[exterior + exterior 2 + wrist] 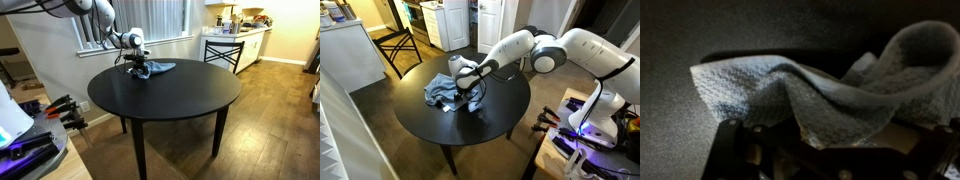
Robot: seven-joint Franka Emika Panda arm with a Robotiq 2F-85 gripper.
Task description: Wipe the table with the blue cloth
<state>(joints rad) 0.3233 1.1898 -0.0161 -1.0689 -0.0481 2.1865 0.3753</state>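
Small rumpled light blue-grey fabric cloth (440, 91) lies heaped on the large round matte black table (470, 125), close to its edge and not flat. One fold rears up in the wrist view. I judge the bunching useful: a raised ridge gives the tool something to bite. Robotiq gripper (472, 88) sits low at the cloth's side toward the table's centre, touching fabric. Whether its jaws are spread or pinching the cloth I cannot tell; fabric hides the tips. Wiping not yet begun, by my reading.

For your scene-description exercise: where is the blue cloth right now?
In an exterior view the blue cloth lies rumpled near the table edge, right beside the gripper.
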